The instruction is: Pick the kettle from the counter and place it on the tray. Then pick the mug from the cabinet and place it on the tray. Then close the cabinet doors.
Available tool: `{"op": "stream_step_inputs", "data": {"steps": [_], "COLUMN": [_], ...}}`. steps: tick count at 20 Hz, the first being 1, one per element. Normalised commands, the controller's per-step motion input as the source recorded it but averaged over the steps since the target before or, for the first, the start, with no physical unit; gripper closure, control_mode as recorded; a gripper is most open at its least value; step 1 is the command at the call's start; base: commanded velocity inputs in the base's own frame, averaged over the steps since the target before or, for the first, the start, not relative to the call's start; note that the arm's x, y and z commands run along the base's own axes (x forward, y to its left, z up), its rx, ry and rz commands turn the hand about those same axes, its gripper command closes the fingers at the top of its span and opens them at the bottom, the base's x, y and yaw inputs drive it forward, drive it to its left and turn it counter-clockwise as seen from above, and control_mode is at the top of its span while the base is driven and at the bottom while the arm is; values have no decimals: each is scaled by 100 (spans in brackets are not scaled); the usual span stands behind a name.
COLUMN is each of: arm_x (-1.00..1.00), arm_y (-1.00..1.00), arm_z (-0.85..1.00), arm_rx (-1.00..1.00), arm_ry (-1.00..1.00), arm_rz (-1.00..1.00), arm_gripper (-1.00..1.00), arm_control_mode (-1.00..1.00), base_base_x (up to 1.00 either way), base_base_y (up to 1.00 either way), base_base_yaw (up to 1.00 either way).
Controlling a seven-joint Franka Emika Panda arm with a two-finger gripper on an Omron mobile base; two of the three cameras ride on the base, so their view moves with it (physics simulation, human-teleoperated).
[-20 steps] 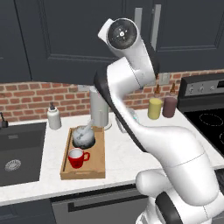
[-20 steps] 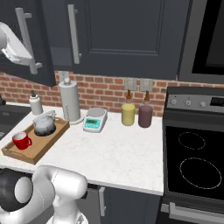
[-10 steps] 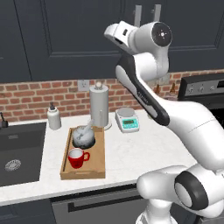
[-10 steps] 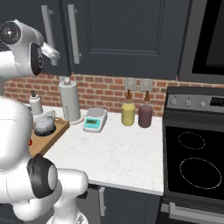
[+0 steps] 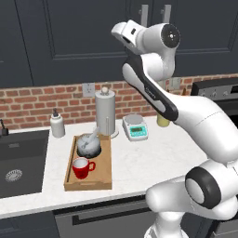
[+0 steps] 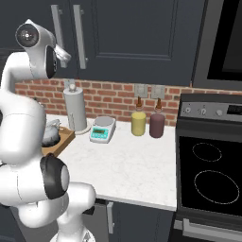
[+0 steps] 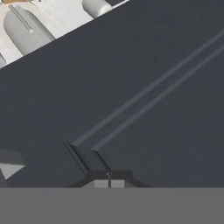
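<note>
Hand (image 7: pixel 109 176) shut, holding nothing, up close against dark panelled doors (image 5: pixel 69 37). Doors closed, silver bar handles just beside hand. Well below: wooden rimmed tray (image 5: pixel 105 179) on white marble tabletop (image 5: pixel 148 158), carrying squat mottled-metal kettle (image 5: pixel 88 145) and red cylindrical mug (image 5: pixel 82 168), mug nearer front edge.

so the cabinet doors (image 5: pixel 69 37) look like matt charcoal painted panels, with brushed silver metal bar handles (image 6: pixel 79 35). counter (image 5: pixel 139 158) is a smooth white marble-ish stone with faint veining, backsplash (image 5: pixel 32 102) is rough red brick. tray (image 5: pixel 106 162) is plain light wood, kettle (image 5: pixel 89 145) is mottled shiny grey metal, mug (image 5: pixel 82 168) a glossy red ceramic look. stove top (image 6: pixel 208 179) is glossy black glass, the arm (image 5: pixel 186 111) smooth glossy white plastic
</note>
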Motion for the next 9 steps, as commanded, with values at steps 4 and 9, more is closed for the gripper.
{"op": "stream_step_inputs", "data": {"steps": [4, 9], "arm_x": [66, 65], "arm_y": [1, 0], "arm_z": [-6, -22], "arm_rx": [1, 0], "arm_ry": [0, 0], "arm_rz": [0, 0], "arm_gripper": [100, 100], "arm_control_mode": [-100, -100], "base_base_x": [0, 0], "base_base_y": [0, 0], "base_base_yaw": [0, 0]}}
